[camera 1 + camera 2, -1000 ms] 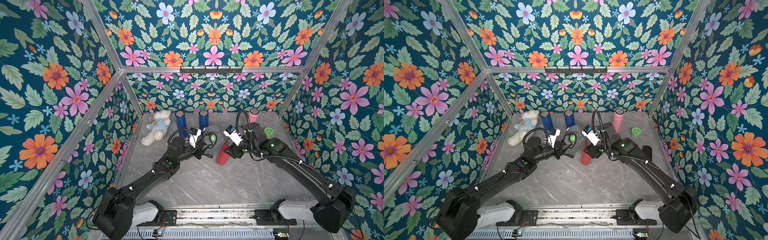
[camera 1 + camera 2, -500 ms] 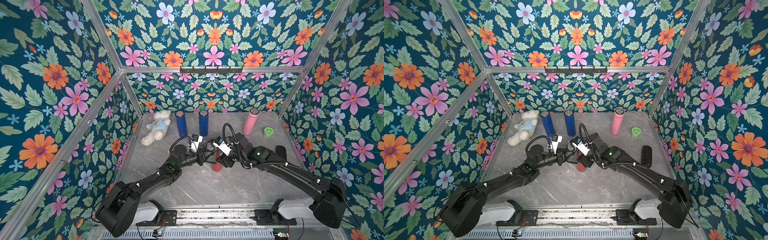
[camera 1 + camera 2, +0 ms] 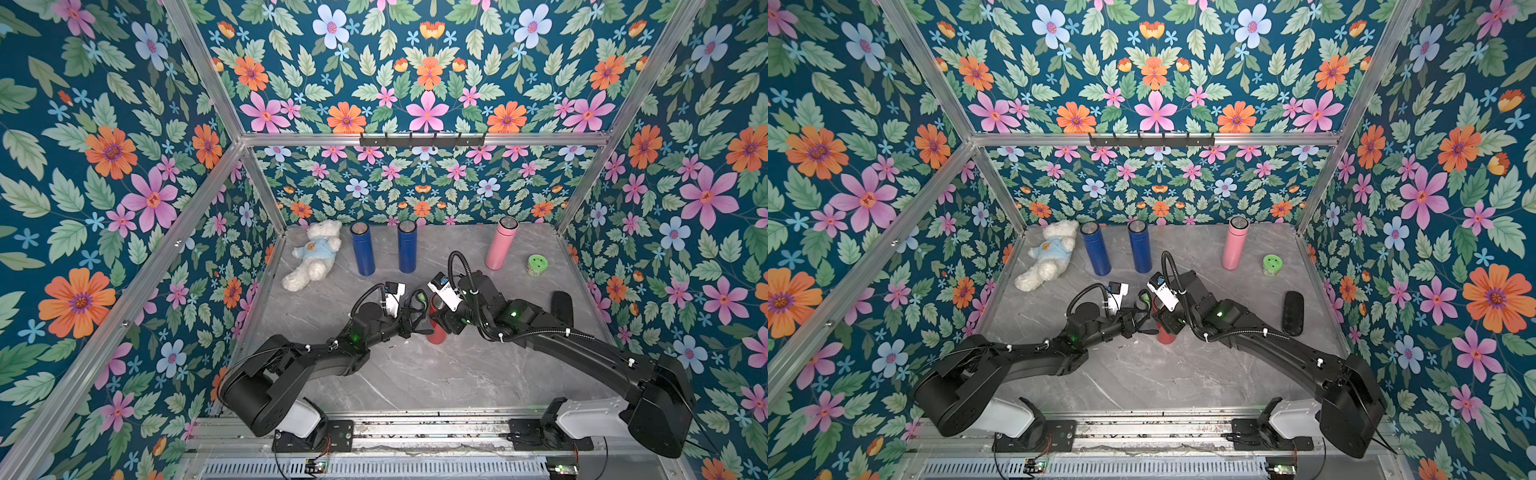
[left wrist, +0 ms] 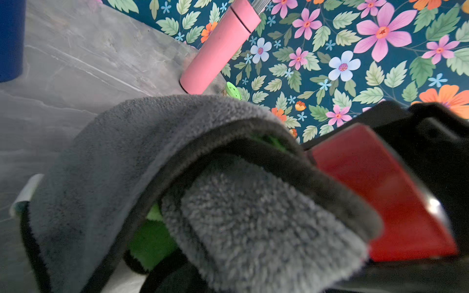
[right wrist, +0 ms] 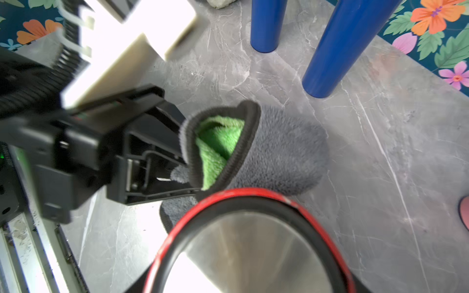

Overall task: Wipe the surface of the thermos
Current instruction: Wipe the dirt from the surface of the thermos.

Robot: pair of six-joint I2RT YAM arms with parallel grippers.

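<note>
Noting red thermos (image 3: 436, 336) upright near centre of grey veined table (image 3: 415, 382): smooth cylinder, brushed steel cap ringed in red. Clamped round the upper body by right gripper (image 3: 439, 319), reaching in from 4 o'clock. Pinched tight in left gripper (image 5: 181, 167), reaching in from 8 o'clock: folded cloth (image 5: 284, 152), fluffy grey pile outside, bright green pile inside, dark stitched hem. Lying against the thermos wall at its 10 o'clock side, judging by both wrist views.

Hidden in both top views: most of the thermos top, covered by the right wrist and its white camera. Buried in cloth folds: left finger ends. Cut off at the frame edge in the right wrist view: part of the cap.

Standing along the back edge: first blue thermos (image 3: 363, 251) at 11 o'clock, second blue thermos (image 3: 407, 249) at 12, pink thermos (image 3: 500, 245) at 1. Lying at 10 o'clock: white plush bear (image 3: 313, 259) in pale blue top. Seated at 2 o'clock: small green round lid (image 3: 537, 264). Resting at 3 o'clock: black oblong object (image 3: 562, 307), kind not discernible.
</note>
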